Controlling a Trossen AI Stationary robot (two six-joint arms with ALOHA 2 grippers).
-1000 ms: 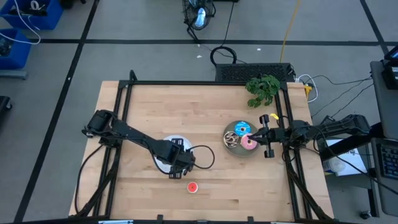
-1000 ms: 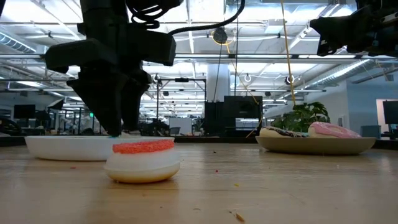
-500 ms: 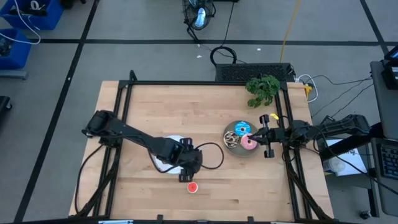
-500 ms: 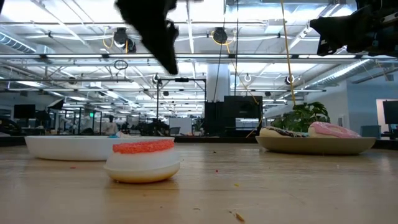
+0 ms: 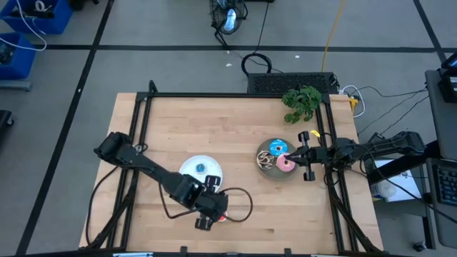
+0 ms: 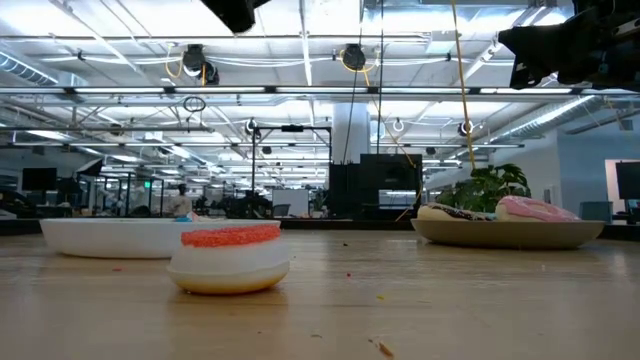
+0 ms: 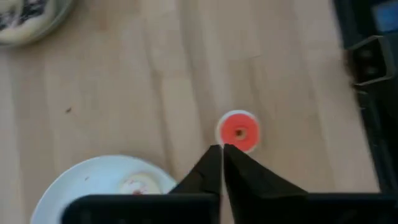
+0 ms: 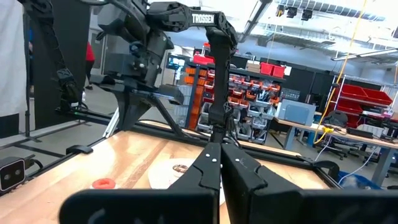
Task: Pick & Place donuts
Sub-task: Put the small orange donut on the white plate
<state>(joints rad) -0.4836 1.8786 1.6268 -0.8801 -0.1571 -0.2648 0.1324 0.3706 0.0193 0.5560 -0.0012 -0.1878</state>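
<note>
A tiny red donut (image 6: 230,258) lies flat on the wood near the table's front edge, red top up. My left gripper (image 7: 222,149) hovers shut above the table just short of this donut (image 7: 238,130), touching nothing; the high view shows it (image 5: 216,212) partly covering the donut. The white plate (image 5: 191,165) holds tiny donuts, one of them cream (image 7: 138,185). The grey plate (image 5: 261,168) carries the pink (image 5: 286,164), blue sprinkled (image 5: 277,148) and brown-white (image 5: 265,160) donuts. My right gripper (image 5: 295,155) waits shut at that plate's right rim.
A green plant (image 5: 302,101) sits at the table's far right corner. Black frame rails (image 5: 136,135) run along the table's left, far and right sides. Bare wood lies between the two plates and along the near edge.
My left gripper has risen from low over the white plate and moved toward the table's near edge, ending above the red donut. The white plate now shows mostly uncovered. The red donut has stayed where it was.
</note>
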